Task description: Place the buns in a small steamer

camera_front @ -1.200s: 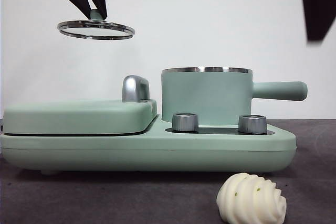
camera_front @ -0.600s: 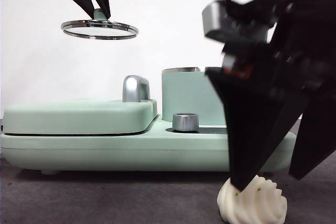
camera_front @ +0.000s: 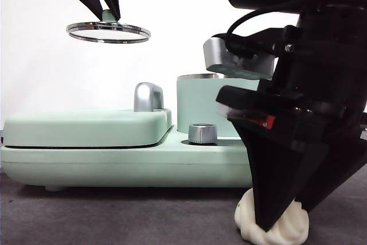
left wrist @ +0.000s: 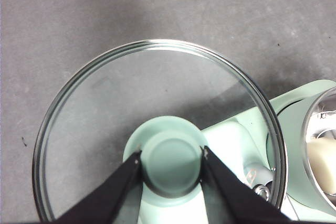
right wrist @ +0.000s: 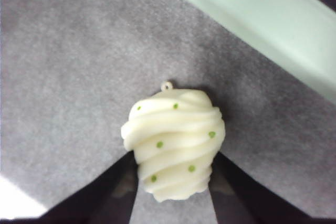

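Front view first: the right gripper (camera_front: 284,222) fills the near right side, big and black, down at the tabletop (camera_front: 114,216) with its jaws straddling the spiral bun (camera_front: 269,230). From the right wrist view, that ridged white bun (right wrist: 174,142) with its small green flecks lies on the grey surface, a jaw close against each flank; they look to be touching it, though the bun still rests on the tabletop, just in front of the mint green cooker base (camera_front: 114,162).

Up at the top left, the left gripper (camera_front: 105,12) hangs high in the air, jaws clamped on the green knob of the steamer lid (camera_front: 108,31), whose steel rim sits nearly level, well above the flat griddle lid (camera_front: 86,127) and its chrome handle (camera_front: 147,97). The left wrist view shows the knob (left wrist: 172,163) pinched between the two jaws, with the glass of the lid (left wrist: 105,114) around it.

The small steamer (camera_front: 200,104) stands uncovered on the right half of the base, behind a steel dial (camera_front: 202,133), partly hidden by the right arm. In the left wrist view, a pale smooth bun (left wrist: 321,163) shows inside the steamer's rim.
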Controlling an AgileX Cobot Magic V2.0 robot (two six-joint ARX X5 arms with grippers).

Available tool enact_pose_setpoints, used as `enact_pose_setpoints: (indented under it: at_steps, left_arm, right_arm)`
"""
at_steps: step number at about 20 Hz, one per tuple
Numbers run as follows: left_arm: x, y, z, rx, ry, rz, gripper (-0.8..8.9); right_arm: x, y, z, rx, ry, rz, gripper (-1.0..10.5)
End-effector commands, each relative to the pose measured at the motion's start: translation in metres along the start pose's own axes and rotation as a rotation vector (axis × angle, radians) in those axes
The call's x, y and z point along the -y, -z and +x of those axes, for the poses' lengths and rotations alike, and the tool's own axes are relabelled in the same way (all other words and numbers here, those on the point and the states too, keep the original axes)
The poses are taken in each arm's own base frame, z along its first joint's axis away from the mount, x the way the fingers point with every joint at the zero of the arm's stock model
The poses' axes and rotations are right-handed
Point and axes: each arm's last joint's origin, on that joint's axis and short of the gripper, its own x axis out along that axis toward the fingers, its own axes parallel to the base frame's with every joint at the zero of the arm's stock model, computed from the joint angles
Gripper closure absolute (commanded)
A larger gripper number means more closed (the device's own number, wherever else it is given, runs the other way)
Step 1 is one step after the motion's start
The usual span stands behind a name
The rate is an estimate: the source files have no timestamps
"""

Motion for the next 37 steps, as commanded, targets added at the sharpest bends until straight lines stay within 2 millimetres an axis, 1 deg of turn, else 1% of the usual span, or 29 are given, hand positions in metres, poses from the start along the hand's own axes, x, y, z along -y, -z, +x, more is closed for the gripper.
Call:
enact_pose_setpoints:
  at_steps: [1,3,5,7,8,10,11,13,15,17,19,22,25,28,31,33,36,37]
  left_arm:
    - [0.003,-0.005,-0.013,0.065,0.001,0.008,7.63]
    - [0.003,-0.005,-0.014,0.066,0.001,0.008,7.63]
    - [0.003,-0.005,-0.013,0.066,0.001,0.009,7.63]
    - [0.003,-0.005,-0.013,0.066,0.001,0.009,7.63]
    - [0.003,-0.006,-0.013,0.066,0.001,0.009,7.63]
    - [0.003,-0.006,-0.013,0.066,0.001,0.009,7.63]
    - [0.003,-0.006,-0.013,0.066,0.001,0.009,7.63]
    - [0.003,-0.006,-0.013,0.065,0.001,0.009,7.63]
    - [0.003,-0.005,-0.013,0.065,0.001,0.009,7.63]
    - [0.003,-0.005,-0.013,0.065,0.001,0.009,7.63]
    - [0.003,-0.005,-0.013,0.064,0.001,0.009,7.63]
    - [0.003,-0.006,-0.013,0.065,0.001,0.009,7.63]
    - [0.003,-0.005,-0.012,0.064,0.001,0.009,7.63]
    - [0.003,-0.005,-0.012,0.063,0.001,0.009,7.63]
    - [0.003,-0.005,-0.013,0.063,0.001,0.008,7.63]
    - [0.003,-0.005,-0.013,0.063,0.001,0.009,7.63]
    - [0.003,-0.005,-0.012,0.062,0.001,0.009,7.63]
    - [0.003,-0.005,-0.013,0.063,0.001,0.009,7.63]
  right_arm:
    - [-0.009,-0.014,-0.012,0.020,-0.015,-0.003,7.7]
    - [-0.015,-0.027,-0.031,0.012,-0.011,-0.003,7.7]
    - [-0.018,-0.044,-0.060,0.017,-0.009,0.011,7.7]
    - [-0.016,-0.063,-0.093,0.046,-0.008,0.026,7.7]
    - [-0.014,-0.075,-0.110,0.073,-0.007,0.026,7.7]
    - [-0.002,-0.098,-0.138,0.128,0.008,0.020,7.7]
    - [0.005,-0.110,-0.148,0.143,0.023,0.019,7.7]
    - [0.020,-0.132,-0.156,0.148,0.055,0.028,7.6]
    - [0.036,-0.154,-0.154,0.144,0.081,0.047,7.6]
    - [0.052,-0.172,-0.143,0.130,0.102,0.075,7.5]
    - [0.066,-0.183,-0.126,0.097,0.116,0.092,7.5]
    - [0.081,-0.192,-0.099,0.040,0.132,0.117,7.5]
    - [0.087,-0.198,-0.080,0.009,0.136,0.126,7.5]
    - [0.089,-0.203,-0.071,0.024,0.137,0.123,7.4]
    - [0.090,-0.204,-0.067,0.023,0.137,0.124,7.3]
    - [0.090,-0.204,-0.067,0.017,0.138,0.124,7.0]
    - [0.090,-0.204,-0.067,0.014,0.138,0.124,7.0]
    - [0.090,-0.204,-0.067,0.013,0.138,0.124,6.8]
